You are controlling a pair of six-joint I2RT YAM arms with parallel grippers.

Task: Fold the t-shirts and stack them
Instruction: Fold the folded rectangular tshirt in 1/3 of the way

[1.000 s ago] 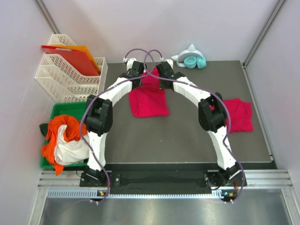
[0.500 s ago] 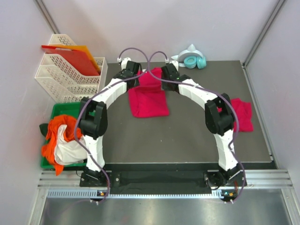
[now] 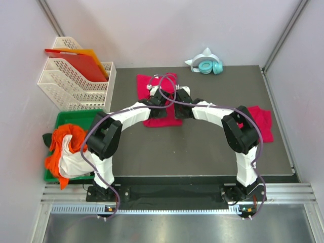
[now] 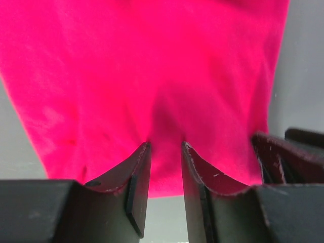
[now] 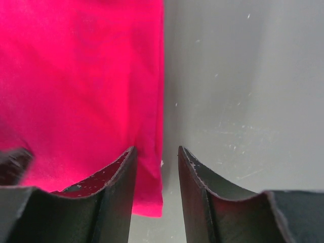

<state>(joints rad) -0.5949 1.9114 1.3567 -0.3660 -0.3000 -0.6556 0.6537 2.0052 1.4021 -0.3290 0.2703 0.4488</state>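
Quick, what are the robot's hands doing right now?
Left gripper: slightly open above the t-shirt, gripping nothing.
Right gripper: slightly open, gripping nothing.

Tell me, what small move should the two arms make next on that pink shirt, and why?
Probably close both jaws on the cloth. The left gripper and right gripper sit at one edge of the middle t-shirt, jaws slightly apart, the right one straddling its corner. Nothing looks pinched yet, and folding it needs a grip.
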